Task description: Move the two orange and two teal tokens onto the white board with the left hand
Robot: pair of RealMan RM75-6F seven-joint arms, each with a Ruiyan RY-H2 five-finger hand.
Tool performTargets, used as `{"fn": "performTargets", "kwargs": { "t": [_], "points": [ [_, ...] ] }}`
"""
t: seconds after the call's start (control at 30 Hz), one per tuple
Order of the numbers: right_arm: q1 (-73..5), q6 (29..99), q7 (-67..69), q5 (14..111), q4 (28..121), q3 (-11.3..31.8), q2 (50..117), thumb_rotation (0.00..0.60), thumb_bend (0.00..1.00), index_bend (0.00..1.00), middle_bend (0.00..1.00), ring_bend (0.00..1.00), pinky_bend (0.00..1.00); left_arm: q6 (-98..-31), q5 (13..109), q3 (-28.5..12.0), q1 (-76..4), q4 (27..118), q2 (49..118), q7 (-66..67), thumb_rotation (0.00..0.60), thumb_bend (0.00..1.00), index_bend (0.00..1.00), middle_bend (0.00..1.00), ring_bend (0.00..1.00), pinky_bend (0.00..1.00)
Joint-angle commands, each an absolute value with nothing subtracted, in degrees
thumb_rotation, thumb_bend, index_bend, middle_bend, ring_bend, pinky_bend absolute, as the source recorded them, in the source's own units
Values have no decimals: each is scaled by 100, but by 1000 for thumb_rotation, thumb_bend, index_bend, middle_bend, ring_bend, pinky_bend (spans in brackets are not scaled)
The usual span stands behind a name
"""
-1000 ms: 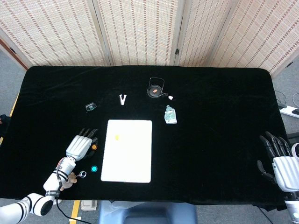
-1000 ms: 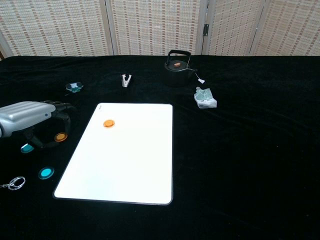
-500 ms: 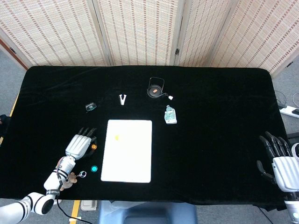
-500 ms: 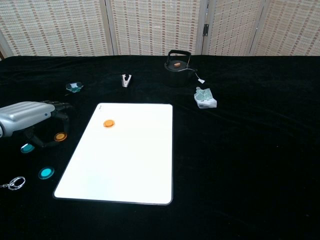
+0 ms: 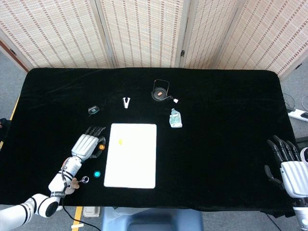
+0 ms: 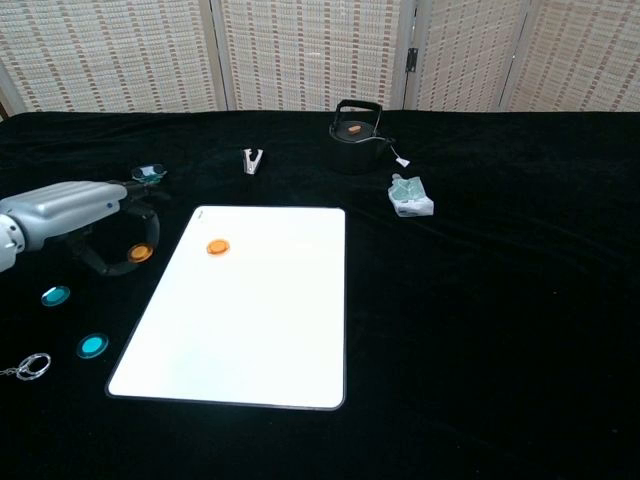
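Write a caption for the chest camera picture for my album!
Left robot hand lifts an orange token toward the white board.

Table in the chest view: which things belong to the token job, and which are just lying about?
Job: white board; orange token on it; orange token held in left hand; left hand; two teal tokens.

Lying about: black kettle; clip; packet; key ring.

Bench (image 5: 226, 115): black cloth cover. Backdrop: woven folding screen (image 5: 144, 33), pale wood frames. Floor (image 5: 12, 79): grey. Power strip (image 5: 299, 114) at right.
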State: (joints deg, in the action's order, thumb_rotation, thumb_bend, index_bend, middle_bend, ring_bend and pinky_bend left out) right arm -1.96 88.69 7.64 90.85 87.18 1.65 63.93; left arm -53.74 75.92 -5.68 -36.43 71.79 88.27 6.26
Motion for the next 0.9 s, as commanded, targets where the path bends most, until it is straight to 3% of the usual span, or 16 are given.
{"fn": "performTargets", "kwargs": {
  "t": [0.03, 0.53, 0.9],
  "points": [
    [-191, 8869, 779, 9079, 8705, 162, 6395, 600, 511, 0, 1, 30, 0, -5211, 7519, -754, -3869, 7356, 8818, 730, 600, 432, 534, 90, 0, 0],
    [-142, 8879, 898, 9007, 8583, 161, 6424, 600, 510, 0, 1, 29, 0, -4566, 6793, -1183, -4669, 7419, 9341, 1422, 600, 433, 525, 90, 0, 0],
    [-167, 8831, 979, 8999, 8504, 167, 6436, 600, 511, 0, 1, 28, 0, -4385, 6173, -1208, -4981, 7217, 9618, 1968, 600, 433, 512, 90, 0, 0]
  ]
}}
